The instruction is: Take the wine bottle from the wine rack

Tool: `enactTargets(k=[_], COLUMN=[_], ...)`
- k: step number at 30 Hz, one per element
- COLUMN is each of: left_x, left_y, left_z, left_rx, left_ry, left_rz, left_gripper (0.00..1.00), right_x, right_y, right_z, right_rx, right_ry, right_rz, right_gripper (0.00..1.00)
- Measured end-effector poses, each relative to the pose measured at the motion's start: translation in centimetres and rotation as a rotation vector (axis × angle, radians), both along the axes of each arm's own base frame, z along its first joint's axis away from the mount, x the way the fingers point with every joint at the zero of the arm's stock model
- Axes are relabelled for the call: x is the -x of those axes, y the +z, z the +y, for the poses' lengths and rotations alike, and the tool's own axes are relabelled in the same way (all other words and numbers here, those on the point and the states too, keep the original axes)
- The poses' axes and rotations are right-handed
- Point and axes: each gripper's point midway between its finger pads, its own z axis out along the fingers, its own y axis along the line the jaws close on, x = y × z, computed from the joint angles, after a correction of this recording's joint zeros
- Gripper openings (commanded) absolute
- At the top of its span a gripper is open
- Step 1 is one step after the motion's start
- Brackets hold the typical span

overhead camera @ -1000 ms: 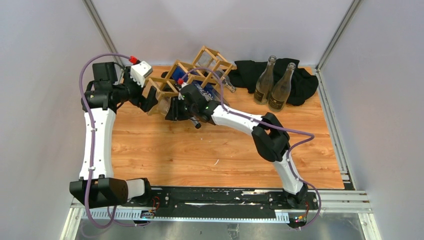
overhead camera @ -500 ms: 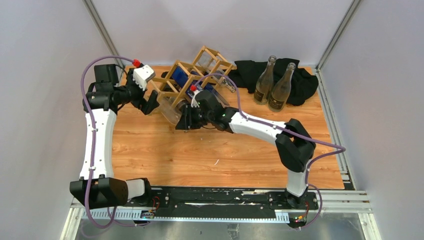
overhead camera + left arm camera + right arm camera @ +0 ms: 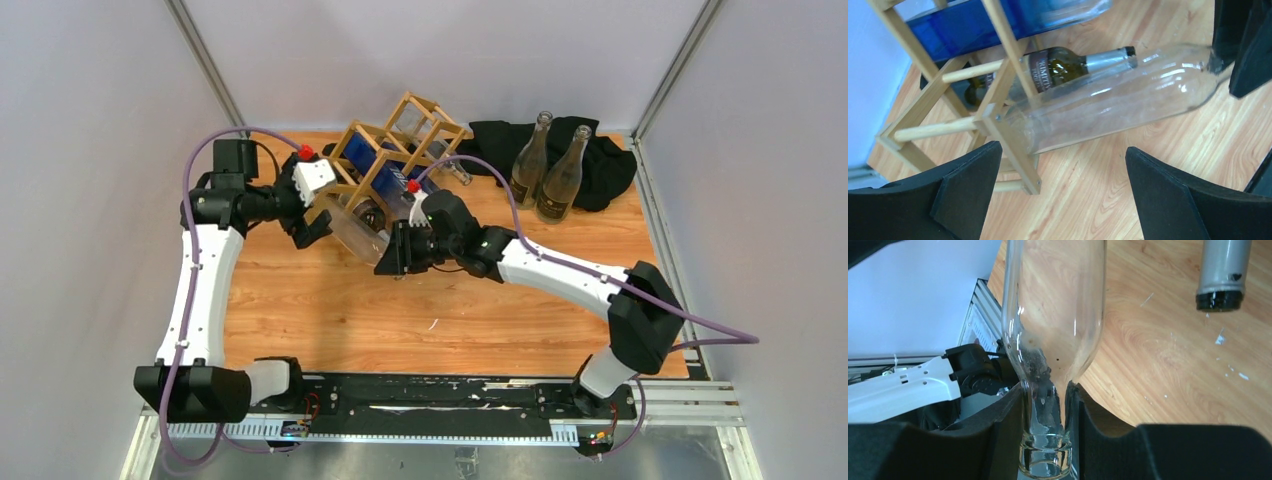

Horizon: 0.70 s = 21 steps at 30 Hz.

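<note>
The light wooden lattice wine rack (image 3: 400, 135) stands tilted at the back of the table; it also shows in the left wrist view (image 3: 998, 107). A clear glass wine bottle (image 3: 362, 237) lies slanted, its base end still at the rack's front corner (image 3: 1108, 102). My right gripper (image 3: 400, 255) is shut on the bottle's neck (image 3: 1045, 410). A dark labelled bottle (image 3: 1058, 67) and a blue bottle (image 3: 973, 30) stay in the rack. My left gripper (image 3: 312, 222) is open and empty beside the rack's left end, its fingers (image 3: 968, 190) apart near the clear bottle.
Two clear bottles (image 3: 548, 175) stand upright on a black cloth (image 3: 600, 160) at the back right. Another bottle neck (image 3: 1223, 275) hangs in the right wrist view. The wooden tabletop (image 3: 450, 320) stretches in front; walls close in on both sides.
My right gripper has pulled the clear bottle forward and to the right, out of the rack. My left gripper has moved right toward the rack's left end. The rack is tilted about as before.
</note>
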Motion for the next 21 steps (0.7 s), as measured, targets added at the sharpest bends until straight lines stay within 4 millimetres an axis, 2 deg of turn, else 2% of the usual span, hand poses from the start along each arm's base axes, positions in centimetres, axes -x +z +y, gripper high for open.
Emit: enactTargets(k=[11,21], left_x=[4.3,7.7], left_y=[-1.2,-2.4], left_z=[-3.3,-5.0], left_rx=[-0.180,-0.349], left_ry=[-0.323,-0.571], left_rz=[-0.107,-0.257], left_gripper=[1.00,1.00], right_x=[3.0,6.0], right_y=[2.9,3.5], right_z=[-3.9,-6.4], right_rx=[0.008,0.057], right_ry=[0.031,0.110], right_rz=[0.000,0.044], right_gripper=[0.00,0.00])
